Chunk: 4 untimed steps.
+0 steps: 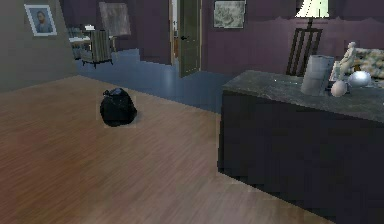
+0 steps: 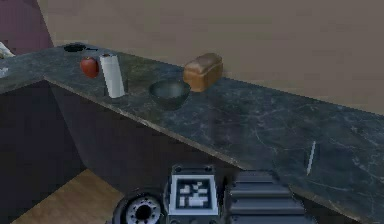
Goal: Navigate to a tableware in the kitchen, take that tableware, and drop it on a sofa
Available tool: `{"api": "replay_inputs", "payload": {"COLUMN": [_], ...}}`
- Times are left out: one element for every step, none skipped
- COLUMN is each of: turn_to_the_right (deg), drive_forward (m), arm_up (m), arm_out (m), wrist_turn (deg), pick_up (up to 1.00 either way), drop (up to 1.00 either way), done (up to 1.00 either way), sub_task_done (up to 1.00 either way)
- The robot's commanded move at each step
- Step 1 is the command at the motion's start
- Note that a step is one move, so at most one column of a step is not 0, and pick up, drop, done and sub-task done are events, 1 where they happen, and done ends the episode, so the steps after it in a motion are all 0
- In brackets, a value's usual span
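A dark marble counter (image 2: 250,125) runs across the arm side view. On it sit a dark green bowl (image 2: 170,94), a loaf of bread (image 2: 202,71), a white paper roll (image 2: 114,75) and a red round thing (image 2: 89,66). A thin pale utensil (image 2: 311,156) lies on the counter's right part. At the bottom edge a white marked square (image 2: 195,193) shows, with the gripper's dark body (image 2: 140,211) right of it. Its far end is cut off, so I cannot tell whether it holds anything. The forward view's right has the same counter (image 1: 290,100) with a grey cylinder (image 1: 318,73).
A black bag (image 1: 118,107) lies on the wooden floor in the forward view's left part. Beyond it a blue floor leads to a door (image 1: 185,38). A chair (image 1: 97,45) stands at the far left, a lamp (image 1: 313,12) behind the counter. Small round things (image 1: 340,88) sit on the counter.
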Motion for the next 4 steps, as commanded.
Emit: {"api": "replay_inputs", "payload": {"turn_to_the_right": [0.0,0.0,0.0,0.0], "drive_forward": [0.00,0.00,0.00,0.00], "arm_up": [0.00,0.00,0.00,0.00], "arm_out": [0.46,0.00,0.00,0.00], "wrist_turn": [0.0,45.0,45.0,45.0], "pick_up": [0.00,0.00,0.00,0.00], "drop": [0.00,0.00,0.00,0.00], "done": [0.00,0.00,0.00,0.00], "sub_task_done": [0.00,0.00,0.00,0.00]}}
